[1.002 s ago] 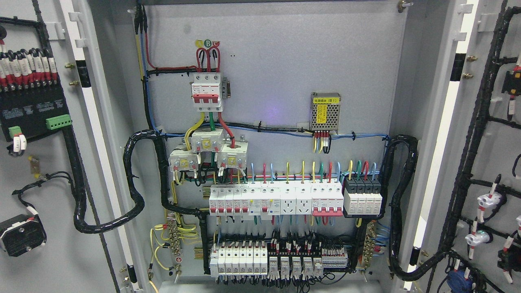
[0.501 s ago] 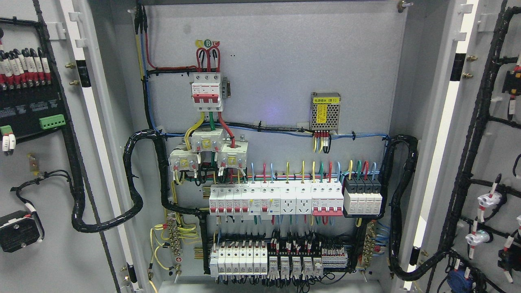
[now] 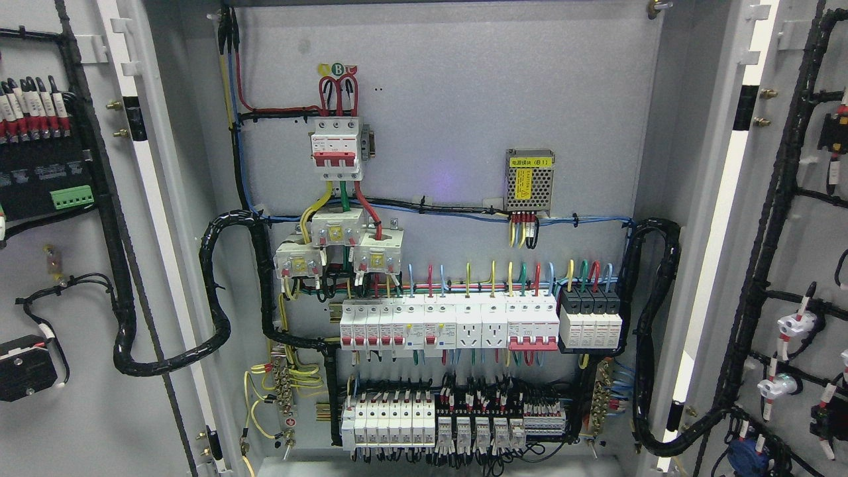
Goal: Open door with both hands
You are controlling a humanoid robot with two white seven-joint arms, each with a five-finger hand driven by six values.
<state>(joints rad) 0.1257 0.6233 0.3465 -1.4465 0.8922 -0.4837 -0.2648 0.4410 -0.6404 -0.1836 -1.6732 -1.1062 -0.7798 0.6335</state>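
Neither of my hands shows in my head view, so I cannot tell whether their fingers are apart, together, or clamped on anything; no arm enters from the lower left or the lower right.

What I see is the cabinet with both doors swung wide. The left door (image 3: 66, 278) fills the left edge, its inner face turned toward me, carrying a black module with a green terminal block (image 3: 71, 197) and a row of red-and-white tipped wires above it. A thick black wrapped cable loom (image 3: 218, 291) loops from that door into the cabinet. The right door (image 3: 805, 252) fills the right edge, also inner face out, with black looms and small white fittings clipped along it.

Between the doors lies the grey back panel (image 3: 464, 86). High on it sits a white three-pole breaker with a red toggle bar (image 3: 338, 147), fed by red wires from above. To its right, well apart, is a small perforated metal power supply (image 3: 529, 181) with a yellow label. Below the breaker are three white current transformers (image 3: 338, 248). Under those runs a long row of white breakers and sockets (image 3: 450, 324), with a black-topped block (image 3: 591, 321) just beside its right end. Along the bottom sits another row of small breakers and relays (image 3: 450, 424).
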